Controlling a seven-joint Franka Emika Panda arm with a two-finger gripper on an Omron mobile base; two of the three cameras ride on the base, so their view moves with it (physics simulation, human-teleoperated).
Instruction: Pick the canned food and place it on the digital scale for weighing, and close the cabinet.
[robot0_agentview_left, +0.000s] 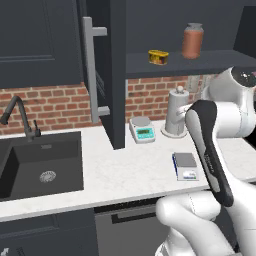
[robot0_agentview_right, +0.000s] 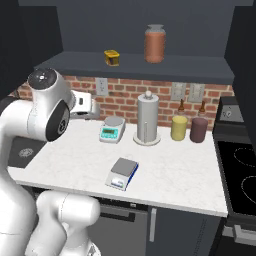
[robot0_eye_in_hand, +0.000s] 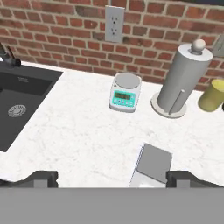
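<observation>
While the gripper (robot0_eye_in_hand: 111, 177) hangs above the white marble counter (robot0_eye_in_hand: 87, 135), its two dark fingertips (robot0_eye_in_hand: 41, 178) stand wide apart at the lower edge of the hand view with nothing between them. Just ahead of them, near six o'clock in that view, lies the digital scale (robot0_eye_in_hand: 152, 162), its grey platform bare. At about twelve o'clock from it sits the white scale (robot0_eye_in_hand: 124, 92) with the round platter, also bare, and at two o'clock the paper towel holder (robot0_eye_in_hand: 180, 81). The black sink (robot0_eye_in_hand: 19, 105) lies at nine o'clock.

Up in the cabinet (robot0_agentview_left: 117, 75), whose door (robot0_agentview_left: 95, 70) stands open, the shelf (robot0_agentview_right: 150, 69) carries the canned food (robot0_agentview_right: 112, 57) and, at three o'clock from it, the tall orange-brown jar (robot0_agentview_right: 155, 44). On the counter in the right base view, a yellow canister (robot0_agentview_right: 179, 128) and a dark red one (robot0_agentview_right: 198, 130) stand side by side against the brick wall (robot0_agentview_right: 125, 92).
</observation>
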